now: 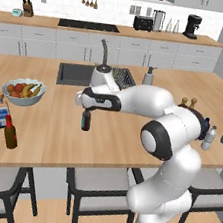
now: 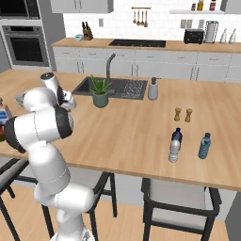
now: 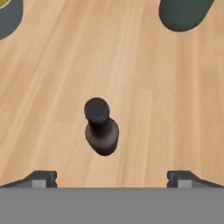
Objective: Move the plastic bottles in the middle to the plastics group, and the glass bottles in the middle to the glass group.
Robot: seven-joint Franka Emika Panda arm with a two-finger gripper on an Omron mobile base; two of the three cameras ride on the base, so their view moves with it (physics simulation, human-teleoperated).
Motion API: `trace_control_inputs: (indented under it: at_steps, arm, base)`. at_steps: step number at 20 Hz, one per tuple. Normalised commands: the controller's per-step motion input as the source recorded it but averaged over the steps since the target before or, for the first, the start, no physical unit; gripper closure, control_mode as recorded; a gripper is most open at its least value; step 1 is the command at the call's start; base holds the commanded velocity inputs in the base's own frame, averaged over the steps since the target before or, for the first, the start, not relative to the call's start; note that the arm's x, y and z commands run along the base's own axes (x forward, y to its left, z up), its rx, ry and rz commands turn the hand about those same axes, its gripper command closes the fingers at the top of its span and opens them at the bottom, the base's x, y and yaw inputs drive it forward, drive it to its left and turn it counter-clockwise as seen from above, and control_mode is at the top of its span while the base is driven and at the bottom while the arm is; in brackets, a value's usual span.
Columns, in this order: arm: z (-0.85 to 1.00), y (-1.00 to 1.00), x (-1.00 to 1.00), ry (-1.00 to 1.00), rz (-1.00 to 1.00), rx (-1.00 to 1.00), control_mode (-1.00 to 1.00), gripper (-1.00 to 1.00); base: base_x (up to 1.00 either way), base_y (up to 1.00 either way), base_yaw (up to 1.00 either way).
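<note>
The gripper (image 1: pixel 87 105) hangs with its jaws spread wide above the near-black bottle (image 1: pixel 86 119), and in the hand view we look straight down on that bottle's dark cap (image 3: pixel 97 109), which sits beyond the two fingertips (image 3: pixel 43 178) without touching either; nothing is held. The bottle stands upright on the wooden island counter (image 1: pixel 120 135), toward the middle of it, in front of the sink (image 1: pixel 75 72).

Off to the left we see the brown bottle (image 1: pixel 10 133) with its red cap standing just beside the flat blue-labelled bottle (image 1: pixel 0 112), with the fruit bowl (image 1: pixel 23 91) behind them (the two bottles look close, though we cannot tell whether they touch).

At the far right end of the counter the clear water bottle (image 2: pixel 174 149) stands right in front of the dark blue bottle (image 2: pixel 177 135), with the light blue bottle (image 2: pixel 204 145) near them. The wooden shakers (image 2: pixel 183 114) stand behind that group, and a potted plant (image 2: pixel 100 92) sits by the sink.
</note>
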Motion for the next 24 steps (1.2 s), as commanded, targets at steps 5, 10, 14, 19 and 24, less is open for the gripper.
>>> trace_control_inputs:
  at_steps: [5,10,14,19,24]
  arm:
    - [-0.25,0.04,0.20,-0.04,0.00,0.00,-1.00,-1.00]
    - [-0.07,0.11,0.25,0.00,0.00,0.00,-1.00,-1.00]
    - [-0.01,0.18,0.28,0.00,0.00,0.00,-1.00,-1.00]
    - [-0.03,0.14,0.28,0.00,0.00,0.00,-1.00,-1.00]
    - [-0.07,0.06,0.22,0.00,0.00,0.00,-1.00,-1.00]
  base:
    - [0.00,0.00,0.00]
    - [0.00,0.00,0.00]
    - [0.00,0.00,0.00]
    - [0.00,0.00,0.00]
    - [0.00,0.00,0.00]
